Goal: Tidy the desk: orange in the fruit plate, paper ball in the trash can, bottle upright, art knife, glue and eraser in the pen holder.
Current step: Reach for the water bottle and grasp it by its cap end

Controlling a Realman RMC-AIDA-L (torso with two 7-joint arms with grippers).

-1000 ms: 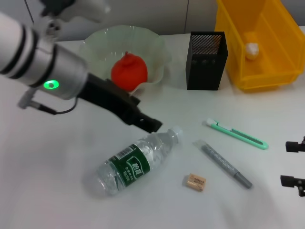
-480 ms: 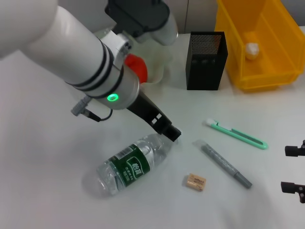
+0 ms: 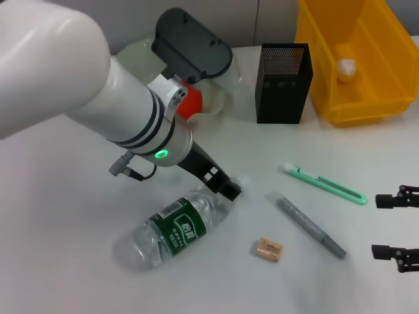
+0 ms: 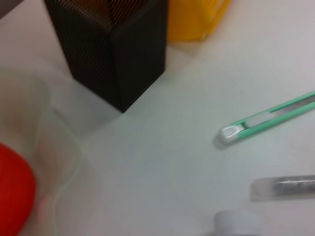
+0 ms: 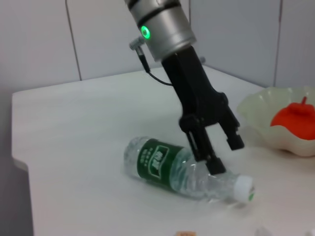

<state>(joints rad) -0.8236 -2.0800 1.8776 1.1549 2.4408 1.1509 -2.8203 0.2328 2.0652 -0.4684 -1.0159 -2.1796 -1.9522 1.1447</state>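
A white desk (image 3: 78, 261) holds a scatter of small things. At its centre a clear water bottle (image 3: 180, 226) with a dark green label lies on its side, its white cap pointing toward two o'clock. The left gripper (image 3: 229, 190) reaches down to the bottle's neck; from the right wrist view its two black fingers (image 5: 211, 160) are spread apart, one hovering just above the neck, the other hanging free on the far side, so nothing is grasped.

At eleven o'clock from the bottle, partly hidden behind the arm, the orange (image 3: 190, 103) sits inside the pale-green fruit plate (image 3: 222, 91). At one o'clock stands the black mesh pen holder (image 3: 283, 82), upright, and just beside it at its three o'clock is the yellow trash can (image 3: 347, 65) with a white paper ball (image 3: 346, 67) inside.

At three o'clock from the bottle lie the grey glue (image 3: 306, 224) and, beyond it, the mint-green art knife (image 3: 324, 184), roughly parallel and apart. The tan eraser (image 3: 269, 249) lies at the bottle's four o'clock, near the glue.

The right gripper (image 3: 393, 226) is moving in above the desk's three o'clock edge, fingers parted and empty.
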